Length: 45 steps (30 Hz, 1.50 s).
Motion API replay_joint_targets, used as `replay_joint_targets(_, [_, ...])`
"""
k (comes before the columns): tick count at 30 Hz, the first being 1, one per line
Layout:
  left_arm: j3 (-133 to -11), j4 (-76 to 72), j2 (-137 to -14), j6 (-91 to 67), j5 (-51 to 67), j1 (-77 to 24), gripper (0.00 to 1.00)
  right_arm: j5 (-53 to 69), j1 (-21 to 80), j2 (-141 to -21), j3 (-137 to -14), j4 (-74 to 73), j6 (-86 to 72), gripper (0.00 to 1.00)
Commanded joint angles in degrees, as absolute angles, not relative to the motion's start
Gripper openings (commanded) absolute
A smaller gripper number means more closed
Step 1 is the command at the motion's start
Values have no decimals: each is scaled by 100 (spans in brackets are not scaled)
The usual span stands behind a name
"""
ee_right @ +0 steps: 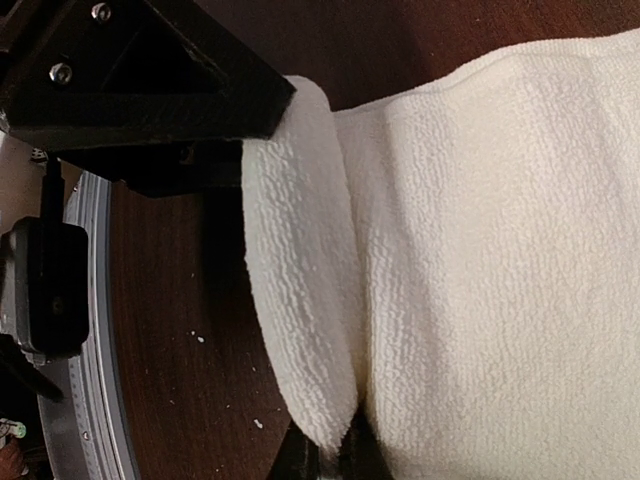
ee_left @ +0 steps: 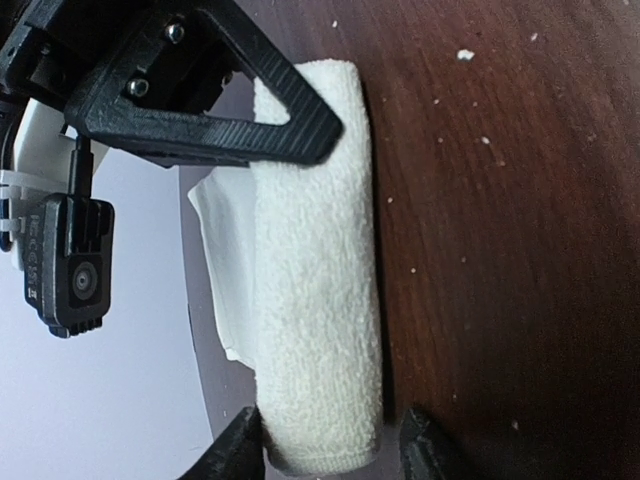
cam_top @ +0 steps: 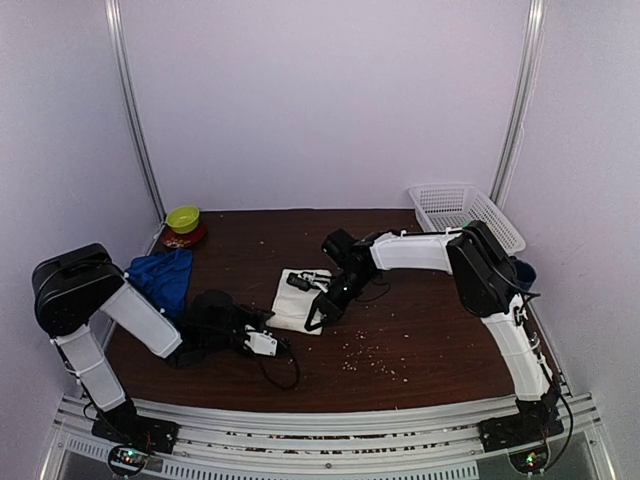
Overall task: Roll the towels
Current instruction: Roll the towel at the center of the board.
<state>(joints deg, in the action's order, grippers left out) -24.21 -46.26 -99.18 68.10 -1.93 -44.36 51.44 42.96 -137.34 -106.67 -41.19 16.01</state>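
- Because the white towel [ee_left: 315,300] has to be kept from springing open, a fold at one end is pinched in the right claw [ee_right: 325,455], whose jaws are closed on the cloth.
- At the other end, the left claw [ee_left: 330,450] is set astride the roll with its jaws partly open. One finger [ee_left: 243,450] is touching the cloth and the other is seen just clear of it, so nothing is gripped there yet.
- The claws are placed at opposite ends of the same towel, presumably so that the roll can be turned evenly along its length and not twisted.
- The white towel is found near the middle of the surface [cam_top: 420,300], partly rolled into a thick bolster with a flat flap on one side. The rolling is judged to be under way, not finished.
- The blue towel [cam_top: 165,275] lies in a loose heap at the left, well apart, and is taken to be the later job.
- A bowl [cam_top: 182,217] behind the blue towel and a basket [cam_top: 465,208] at the far right corner are clear of the work. Crumbs [cam_top: 370,355] are scattered nearer the arms.
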Motion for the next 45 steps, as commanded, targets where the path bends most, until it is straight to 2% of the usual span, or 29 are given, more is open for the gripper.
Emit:
replay_joint_targets(1, [-2543, -5062, -10209, 6938, -540, -4476, 46, 4878, 4292, -14001, -10610, -4468, 1555, 0])
replay_joint_targets(11, [-2654, -5119, -10567, 7096, -784, -4509, 28, 4959, 4290, -13992, -10635, -4541, 1651, 0])
replay_joint_targets(13, [-2674, -5079, -10608, 7112, -791, -4520, 18, 4933, 4286, -13999, -10642, -4549, 1655, 0])
replay_joint_targets(15, [-2714, -4969, -10629, 7106, -783, -4524, 1, 4936, 4291, -14014, -10667, -4576, 1666, 0])
replay_joint_targets(16, [-2742, -4899, -10634, 7094, -778, -4518, 0, 4931, 4289, -14010, -10677, -4591, 1676, 0])
replay_joint_targets(21, [-2905, -4376, -10573, 6966, -718, -4538, 0, 4834, 4291, -13962, -10689, -4610, 1701, 3])
replay_joint_targets(32, [-3550, -1759, -9937, 6054, -157, -4526, 0, 4257, 4289, -12956, -10038, -3892, 1506, 33])
replay_joint_targets(39, [-4036, -179, -9621, 5490, 419, -4526, 0, 3525, 4296, -11901, -9095, -3019, 1288, 39])
replay_joint_targets(45, [-4686, 1340, -9775, 4879, 1446, -4395, 0, 2280, 4552, -10651, -7536, -1677, 1225, 43])
